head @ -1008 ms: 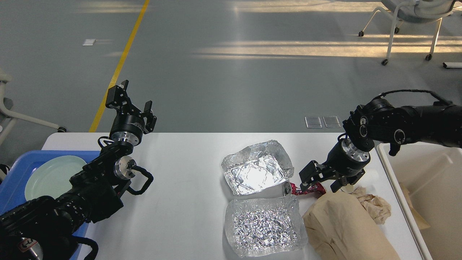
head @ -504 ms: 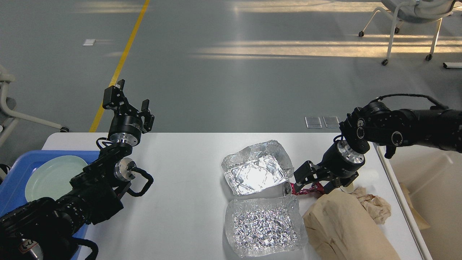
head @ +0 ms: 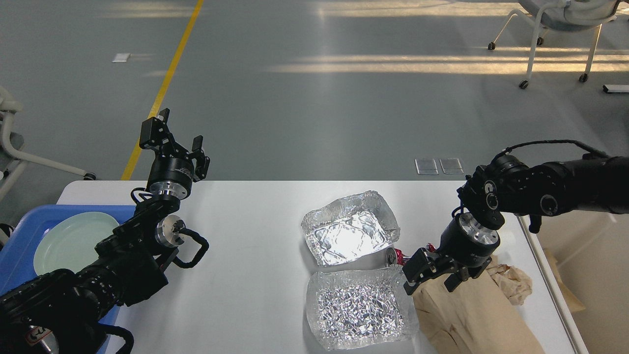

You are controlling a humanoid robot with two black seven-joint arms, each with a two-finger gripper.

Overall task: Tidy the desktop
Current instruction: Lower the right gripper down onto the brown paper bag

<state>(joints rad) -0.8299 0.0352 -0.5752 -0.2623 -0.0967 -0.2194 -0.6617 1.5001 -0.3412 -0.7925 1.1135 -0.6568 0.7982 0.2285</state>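
Seen from the head, the white desktop point(head: 255, 231) fills the lower half of the frame, where the right gripper point(head: 428, 278), fingers spread, hovers at lower right over the brown paper bag point(head: 467, 319), beside a crushed red can point(head: 397, 256) and two foil trays. The left gripper point(head: 172, 142), at upper left, stands wide and empty. A clean pickup likely means closing squarely on one item without snagging the lower foil tray point(head: 358, 307) just beside it.

Foil trays point(head: 350, 232), crushed can point(head: 396, 256), paper bag point(head: 471, 314).
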